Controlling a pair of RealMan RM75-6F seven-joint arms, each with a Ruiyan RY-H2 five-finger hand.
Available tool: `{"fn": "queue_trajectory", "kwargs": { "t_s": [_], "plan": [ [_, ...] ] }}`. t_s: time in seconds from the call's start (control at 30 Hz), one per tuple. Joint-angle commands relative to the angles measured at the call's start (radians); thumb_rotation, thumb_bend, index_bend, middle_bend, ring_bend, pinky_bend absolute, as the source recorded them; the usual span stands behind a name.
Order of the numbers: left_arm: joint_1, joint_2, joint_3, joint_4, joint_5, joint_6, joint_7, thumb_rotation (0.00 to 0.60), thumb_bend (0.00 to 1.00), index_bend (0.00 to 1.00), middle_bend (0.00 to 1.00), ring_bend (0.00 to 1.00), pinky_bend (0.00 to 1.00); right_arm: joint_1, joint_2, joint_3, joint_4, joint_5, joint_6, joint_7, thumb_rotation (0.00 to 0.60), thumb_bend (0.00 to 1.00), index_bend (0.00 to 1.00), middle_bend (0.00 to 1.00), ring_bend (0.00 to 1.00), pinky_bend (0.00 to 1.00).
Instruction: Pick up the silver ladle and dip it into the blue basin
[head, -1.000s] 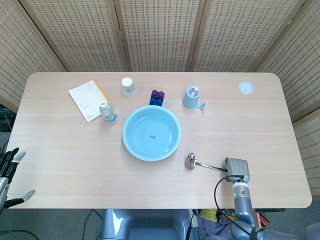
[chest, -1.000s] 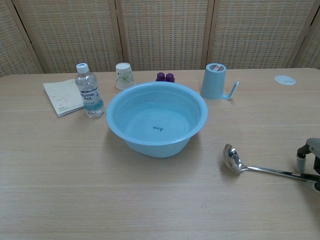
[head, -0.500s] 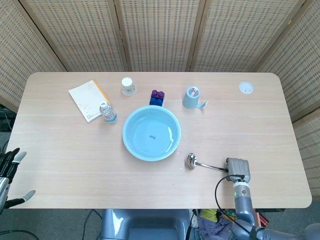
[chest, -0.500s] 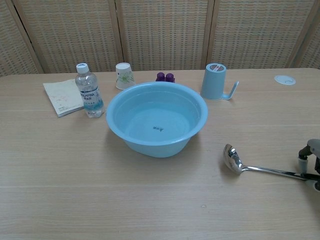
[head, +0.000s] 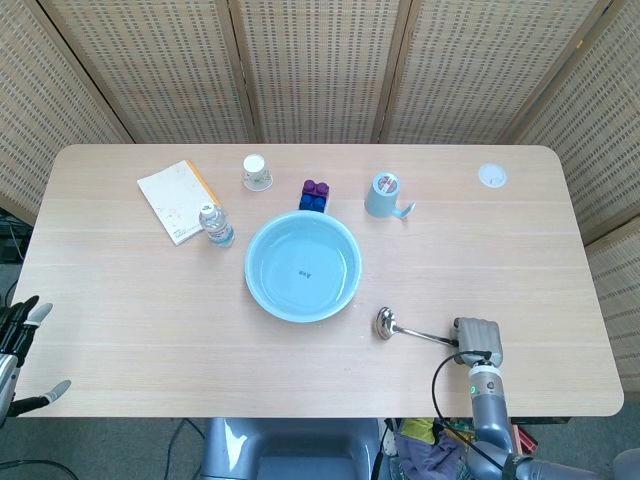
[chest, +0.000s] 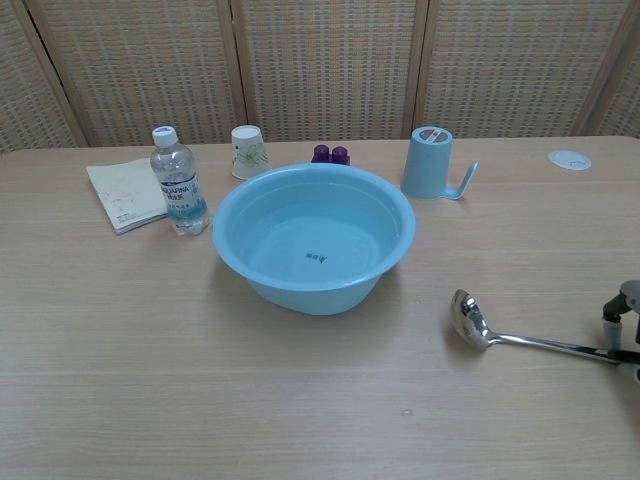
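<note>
Lying flat on worktop (head: 120, 320) at 4 o'clock of blue basin (head: 303, 267), silver ladle (head: 405, 328), bowl end toward basin, handle running out to right robot hand (head: 477, 338) at near edge; robot hand sits over handle tip, whether fingers clamp it cannot tell. Left robot hand (head: 18, 330) off worktop at 8 o'clock, fingers apart, holding nothing. Beyond basin: water bottle (chest: 178, 182), notebook (head: 178, 200), paper cup (chest: 248, 151), blue mug (chest: 432, 163)

Head view overhead, chest view low, sharing table (head: 130, 330)
</note>
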Motion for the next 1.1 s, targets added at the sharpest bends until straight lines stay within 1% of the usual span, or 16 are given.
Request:
{"fn": "queue_trajectory", "kwargs": {
  "t_s": [0.03,0.1,0.23,0.47,0.6,0.77,0.97,1.1],
  "plan": [
    [0.000,0.000,0.000,0.001,0.000,0.000,-0.002,0.600,0.00,0.00,0.00,0.00,0.00,-0.009,0.019,0.009,-0.028,-0.011,0.013,0.024,0.600,0.70,0.70,0.91,0.93,1.00],
    [0.000,0.001,0.001,0.001,0.002,0.000,-0.003,0.600,0.00,0.00,0.00,0.00,0.00,-0.018,0.059,0.008,-0.062,-0.059,0.007,0.072,0.600,0.70,0.70,0.91,0.93,1.00],
    [0.001,0.001,0.003,0.001,0.005,0.001,-0.004,0.600,0.00,0.00,0.00,0.00,0.00,-0.032,0.101,0.000,-0.087,-0.119,0.002,0.133,0.600,0.70,0.71,0.91,0.93,1.00],
    [-0.001,0.000,0.002,0.000,0.004,-0.002,-0.001,0.600,0.00,0.00,0.00,0.00,0.00,-0.062,0.191,-0.008,-0.132,-0.237,-0.018,0.285,0.600,0.70,0.71,0.92,0.93,1.00],
    [-0.001,-0.002,0.003,-0.001,0.004,-0.002,0.004,0.600,0.00,0.00,0.00,0.00,0.00,-0.076,0.274,-0.017,-0.170,-0.352,-0.036,0.408,0.600,0.70,0.71,0.92,0.93,1.00],
    [-0.001,-0.003,0.002,-0.002,0.002,-0.002,0.006,0.600,0.00,0.00,0.00,0.00,0.00,-0.084,0.336,-0.022,-0.191,-0.456,-0.036,0.508,0.600,0.70,0.71,0.92,0.93,1.00],
    [-0.002,-0.005,0.002,-0.002,0.000,-0.004,0.011,0.600,0.00,0.00,0.00,0.00,0.00,-0.088,0.391,-0.022,-0.248,-0.516,-0.011,0.510,0.600,0.70,0.71,0.92,0.93,1.00],
    [-0.003,-0.007,0.001,-0.002,-0.003,-0.007,0.014,0.600,0.00,0.00,0.00,0.00,0.00,-0.068,0.429,-0.004,-0.315,-0.523,-0.010,0.451,0.600,0.71,0.71,0.92,0.93,1.00]
  ]
}}
